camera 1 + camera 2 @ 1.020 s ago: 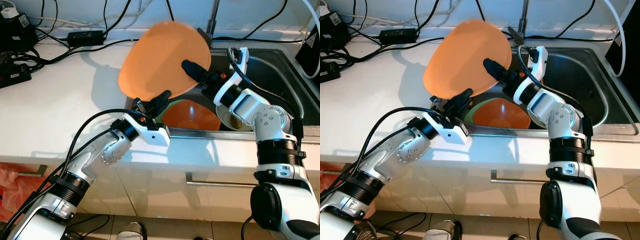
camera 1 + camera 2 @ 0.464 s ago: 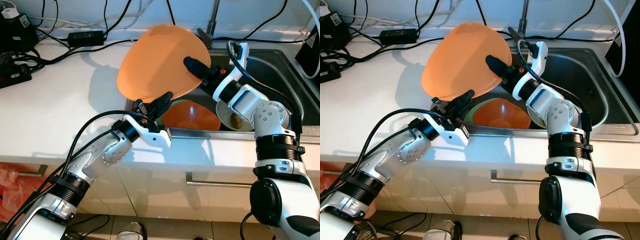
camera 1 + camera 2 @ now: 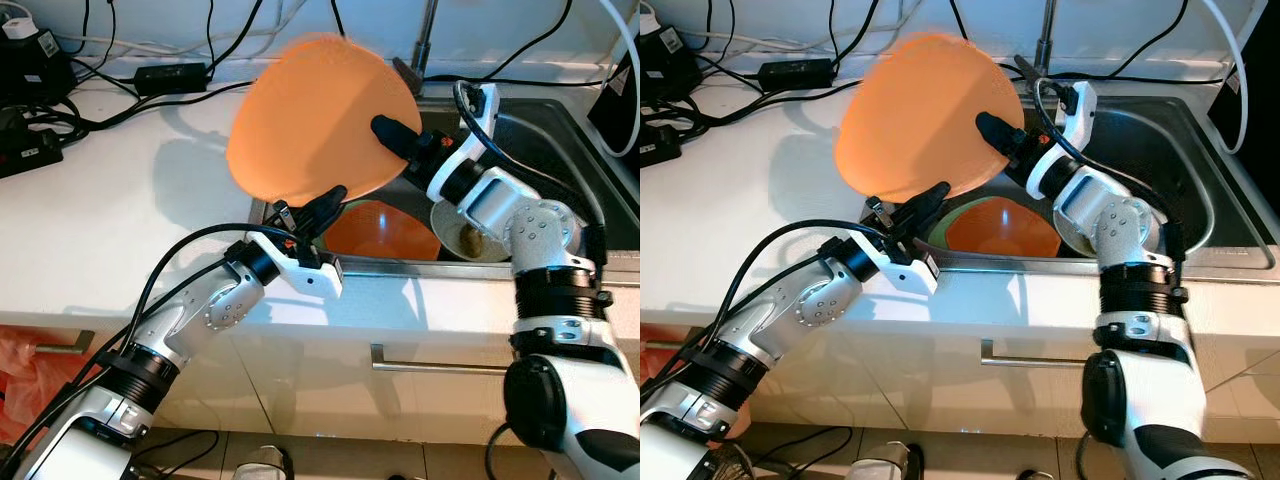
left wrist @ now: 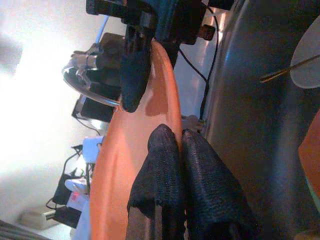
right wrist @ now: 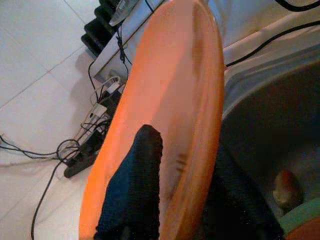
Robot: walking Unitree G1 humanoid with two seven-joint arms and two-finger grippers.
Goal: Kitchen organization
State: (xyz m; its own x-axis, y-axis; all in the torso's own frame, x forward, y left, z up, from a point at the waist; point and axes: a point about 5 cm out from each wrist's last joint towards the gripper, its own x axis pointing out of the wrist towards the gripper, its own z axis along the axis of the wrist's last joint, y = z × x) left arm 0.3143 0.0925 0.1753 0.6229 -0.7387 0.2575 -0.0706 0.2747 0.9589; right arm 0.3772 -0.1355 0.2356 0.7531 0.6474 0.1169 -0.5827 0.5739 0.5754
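orange plate (image 3: 305,120), both hands gripping, unlabelled

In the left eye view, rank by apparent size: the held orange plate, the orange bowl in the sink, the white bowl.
1. orange plate, nearest the camera
2. orange bowl, partly hidden
3. white bowl, partly hidden

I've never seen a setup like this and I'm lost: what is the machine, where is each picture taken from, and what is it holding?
It is a humanoid robot with two silver arms at a kitchen sink. Two pictures come from its head camera, looking down; the other two come from cameras on its wrists. Both arms hold one large orange plate tilted on edge above the sink: the left pincer grips its lower rim, the right pincer clamps its right side. In the sink lie an orange bowl and a dirty white bowl. Black cables lie on the white counter.
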